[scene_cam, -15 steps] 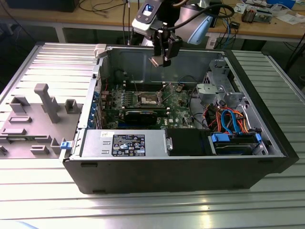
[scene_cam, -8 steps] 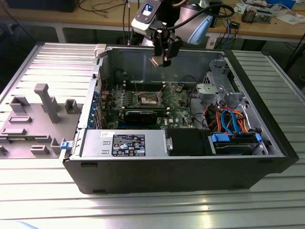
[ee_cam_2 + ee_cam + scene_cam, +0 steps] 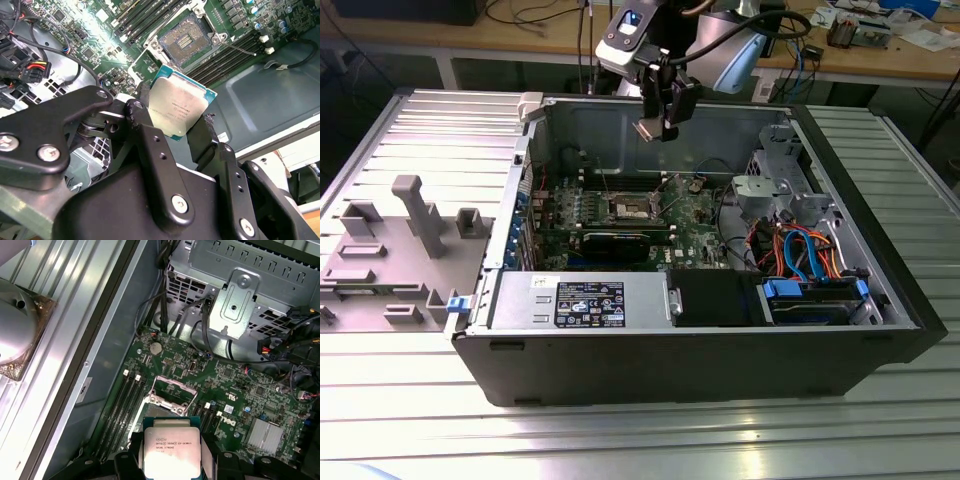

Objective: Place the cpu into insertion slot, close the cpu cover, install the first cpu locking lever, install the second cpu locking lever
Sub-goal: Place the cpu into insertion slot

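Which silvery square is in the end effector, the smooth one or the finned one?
The smooth one: the cpu, gripped in the end effector above the socket. The finned heatsink sits on the motherboard.

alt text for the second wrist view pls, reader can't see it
The gripper holds the cpu by its edges between black jaws, silver top facing the camera, above a green motherboard. Beyond the chip lies the empty insertion slot, its contact grid exposed.

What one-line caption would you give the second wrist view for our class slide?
Gripper holding the cpu by its edges over the green motherboard, with the empty socket in sight.
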`<state>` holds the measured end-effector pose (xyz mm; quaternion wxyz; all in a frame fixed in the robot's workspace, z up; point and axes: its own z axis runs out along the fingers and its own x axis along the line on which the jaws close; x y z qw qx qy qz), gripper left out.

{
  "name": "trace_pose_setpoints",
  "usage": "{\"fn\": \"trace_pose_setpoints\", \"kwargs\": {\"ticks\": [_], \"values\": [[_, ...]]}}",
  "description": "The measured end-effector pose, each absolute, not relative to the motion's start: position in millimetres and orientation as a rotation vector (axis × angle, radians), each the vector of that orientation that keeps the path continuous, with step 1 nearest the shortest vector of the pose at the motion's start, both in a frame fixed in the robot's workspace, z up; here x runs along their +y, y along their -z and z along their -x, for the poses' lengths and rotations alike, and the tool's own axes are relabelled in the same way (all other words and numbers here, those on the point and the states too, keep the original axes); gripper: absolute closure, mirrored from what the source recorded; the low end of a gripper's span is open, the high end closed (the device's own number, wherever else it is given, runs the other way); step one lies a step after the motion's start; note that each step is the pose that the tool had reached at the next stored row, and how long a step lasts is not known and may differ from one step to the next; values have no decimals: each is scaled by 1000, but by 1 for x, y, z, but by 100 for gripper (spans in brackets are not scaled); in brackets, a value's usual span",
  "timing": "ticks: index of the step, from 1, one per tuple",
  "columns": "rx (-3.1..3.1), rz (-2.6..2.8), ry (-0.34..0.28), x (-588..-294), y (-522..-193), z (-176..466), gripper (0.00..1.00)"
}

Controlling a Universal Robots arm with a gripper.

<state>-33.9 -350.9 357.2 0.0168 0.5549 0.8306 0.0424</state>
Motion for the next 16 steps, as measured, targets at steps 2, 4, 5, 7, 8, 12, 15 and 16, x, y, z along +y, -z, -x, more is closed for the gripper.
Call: {"fn": "trace_pose_setpoints", "kwargs": {"ticks": [2,4,5,7,8,12,15,16], "values": [[2582,-1725,-132,-351,-357,34,46],[2582,-1725,-132,-351,-357,34,46],[2582,-1725,-132,-351,-357,34,46],[2582,-1725,-132,-351,-357,34,46],[2582,-1725,-132,-351,-357,34,46],[2574,-1737,-131,-351,-352,34,46],[2537,-1786,-128,-351,-347,34,46],[2524,-1803,-128,-351,-345,34,46]]}}
